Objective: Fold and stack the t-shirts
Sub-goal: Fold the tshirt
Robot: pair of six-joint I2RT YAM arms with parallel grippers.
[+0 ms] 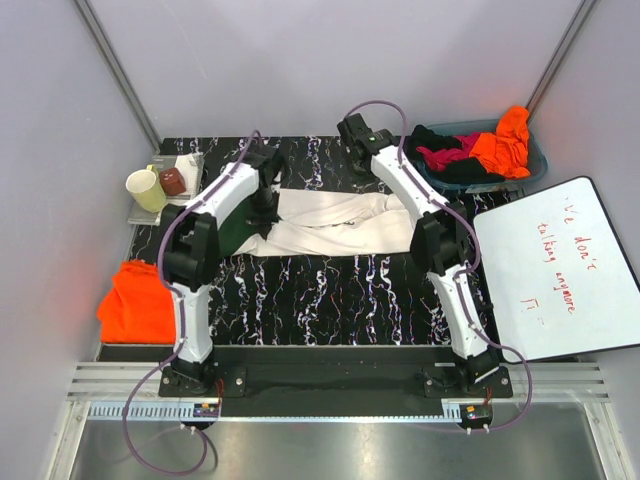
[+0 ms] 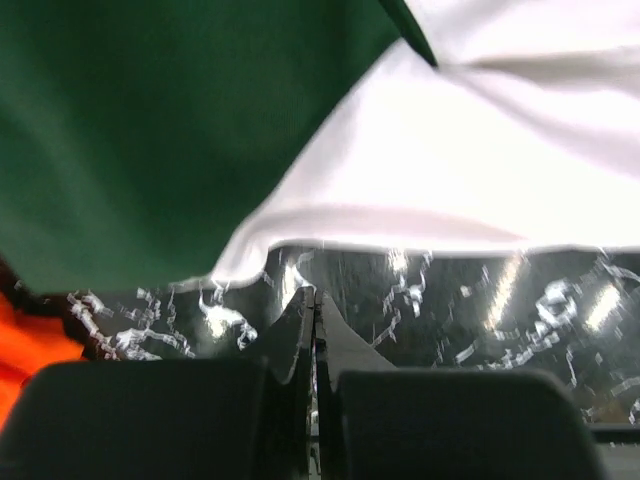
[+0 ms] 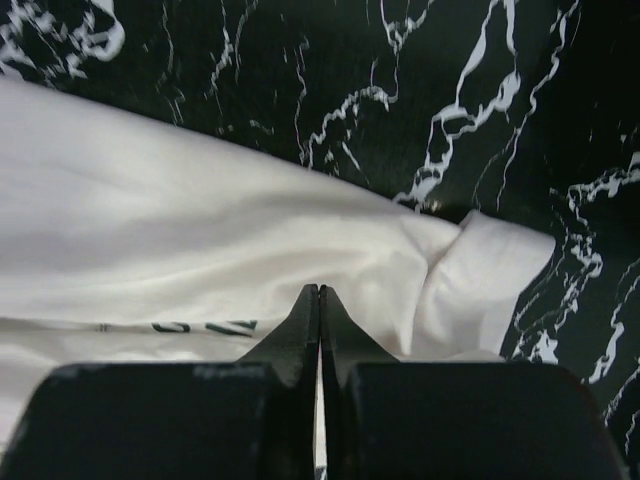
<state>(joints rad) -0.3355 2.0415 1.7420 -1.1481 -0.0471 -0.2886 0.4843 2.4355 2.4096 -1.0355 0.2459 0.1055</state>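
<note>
A cream t-shirt (image 1: pixel 330 222) with a dark green sleeve (image 1: pixel 232 235) lies folded into a long strip across the black marble table (image 1: pixel 330 290). My left gripper (image 1: pixel 262 207) is shut and empty. In the left wrist view its tips (image 2: pixel 316 292) hang over bare marble just in front of the shirt's hem (image 2: pixel 450 170) and green sleeve (image 2: pixel 150 130). My right gripper (image 1: pixel 358 135) is shut and empty. In the right wrist view it (image 3: pixel 319 288) hovers over the shirt's right end (image 3: pixel 200 220), near green lettering (image 3: pixel 200 326). A folded orange t-shirt (image 1: pixel 135 300) lies at the left.
A blue bin (image 1: pixel 535 160) at the back right holds black, magenta and orange shirts (image 1: pixel 500 145). A white board with red writing (image 1: pixel 560 270) lies at the right. A cream mug (image 1: pixel 147 190) and a brown object (image 1: pixel 172 181) sit on a tray at the back left.
</note>
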